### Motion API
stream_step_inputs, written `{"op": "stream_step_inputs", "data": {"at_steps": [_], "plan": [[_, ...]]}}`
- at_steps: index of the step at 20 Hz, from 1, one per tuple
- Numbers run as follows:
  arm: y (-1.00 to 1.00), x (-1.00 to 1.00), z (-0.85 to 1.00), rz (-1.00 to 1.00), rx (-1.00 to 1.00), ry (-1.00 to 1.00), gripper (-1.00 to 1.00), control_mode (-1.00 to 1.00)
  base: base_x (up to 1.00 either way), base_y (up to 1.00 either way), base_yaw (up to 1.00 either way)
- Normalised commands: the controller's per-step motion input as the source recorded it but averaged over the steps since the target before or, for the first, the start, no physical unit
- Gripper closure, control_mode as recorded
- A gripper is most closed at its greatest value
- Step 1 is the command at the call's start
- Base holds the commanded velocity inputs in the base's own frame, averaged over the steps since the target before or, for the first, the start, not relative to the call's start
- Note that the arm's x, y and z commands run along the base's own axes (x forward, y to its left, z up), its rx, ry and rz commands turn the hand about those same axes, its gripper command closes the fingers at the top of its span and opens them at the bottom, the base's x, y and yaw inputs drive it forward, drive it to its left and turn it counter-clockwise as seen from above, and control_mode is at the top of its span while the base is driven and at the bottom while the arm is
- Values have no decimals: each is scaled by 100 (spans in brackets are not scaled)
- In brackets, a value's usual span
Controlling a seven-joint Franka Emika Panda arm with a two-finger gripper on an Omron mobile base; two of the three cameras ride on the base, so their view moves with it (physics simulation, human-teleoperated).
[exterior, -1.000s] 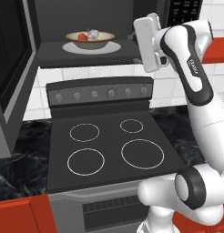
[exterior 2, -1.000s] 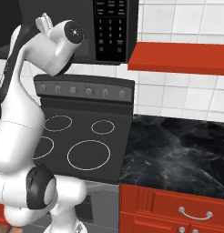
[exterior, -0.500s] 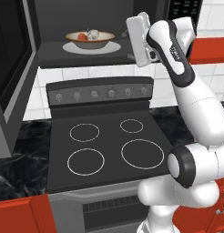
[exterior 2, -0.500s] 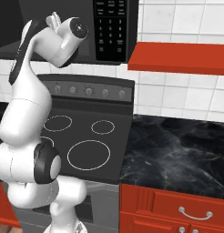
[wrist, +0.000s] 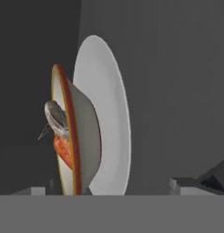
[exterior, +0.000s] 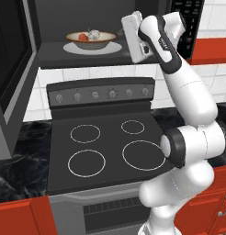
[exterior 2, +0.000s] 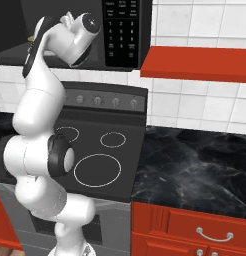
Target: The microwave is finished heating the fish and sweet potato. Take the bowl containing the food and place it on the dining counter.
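The bowl (exterior: 91, 40) sits on the white turntable (exterior: 93, 47) inside the open microwave (exterior: 110, 27), holding the fish (exterior: 94, 34) and sweet potato (exterior: 82, 36). The gripper (exterior: 132, 34) hangs just right of it at the cavity mouth; whether its fingers are apart I cannot tell. The stove (exterior: 108, 148) lies below.

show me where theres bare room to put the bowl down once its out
Free: the black marble counter right of the stove, over the red cabinets, and the stove's flat top. Crowded: the microwave cavity, where the bowl covers the white turntable beside the arm's hand.
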Motion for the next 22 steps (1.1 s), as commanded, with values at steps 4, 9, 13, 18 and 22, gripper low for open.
{"op": "stream_step_inputs", "data": {"at_steps": [4, 9, 13, 18, 22], "plan": [[13, 48, 0, -4, 0, 9, -100, -100, 0, 0, 0], [38, 43, 0, -5, -1, 4, -100, -100, 0, 0, 0], [35, 55, 0, -5, -2, 3, -100, -100, 0, 0, 0], [23, 65, -7, -3, -3, 3, -100, -100, 0, 0, 0], [19, 62, -14, -1, -4, 3, -100, -100, 0, 0, 0]]}}
